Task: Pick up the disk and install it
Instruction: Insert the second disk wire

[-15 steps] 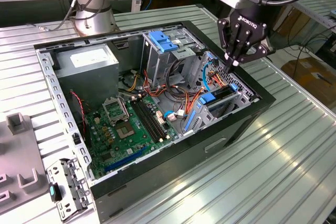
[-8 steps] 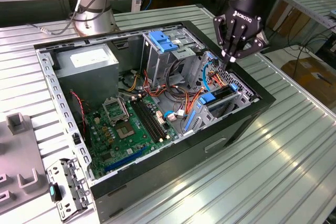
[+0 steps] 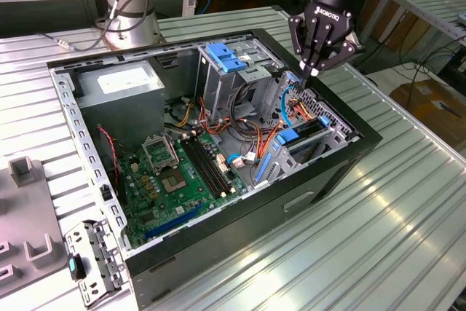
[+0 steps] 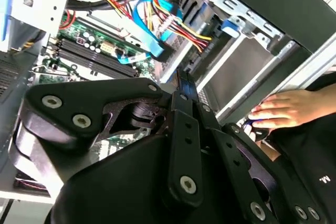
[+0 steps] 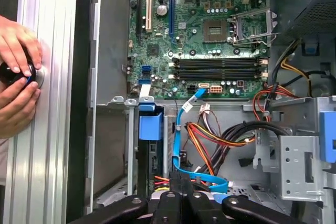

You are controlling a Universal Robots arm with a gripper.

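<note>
- Hanging above the front end of the computer case point(image 3: 218, 232), over its drive bay: the gripper point(image 3: 312, 71), with fingers point(image 5: 172, 182) pressed together and nothing between them in both wrist views.
- Apparently seated already in that bay, on edge inside the case's front end: the disk point(image 5: 150, 127), judged mostly from its blue rail end point(image 3: 290, 136). No telling whether fully home.
- Directly below the gripper, inside the case beside the bay: a tangle of orange, red and blue cables point(image 5: 210, 135). Deeper in the case, the motherboard point(image 3: 175, 172), well clear of the bay.
- Outside the case wall, on the ribbed table point(image 3: 378, 238): a person's hands point(image 5: 18, 77), closed around a small round object.
- Likely handling: rigid metal body, fairly dense for its bulk, no flex. Smooth flat faces, so probably slippery under a light pinch.
- Probably sensitive to knocks and drops, so best set down or pushed gently, never let fall into the bay.
- Best hold, by judgement: across the two long edges at the plastic rails, near the middle for balance. Worth avoiding: the connector end and the labelled face.
- For pushing home: pressure on the exposed rail end, square to the bay, clear of the cables.
</note>
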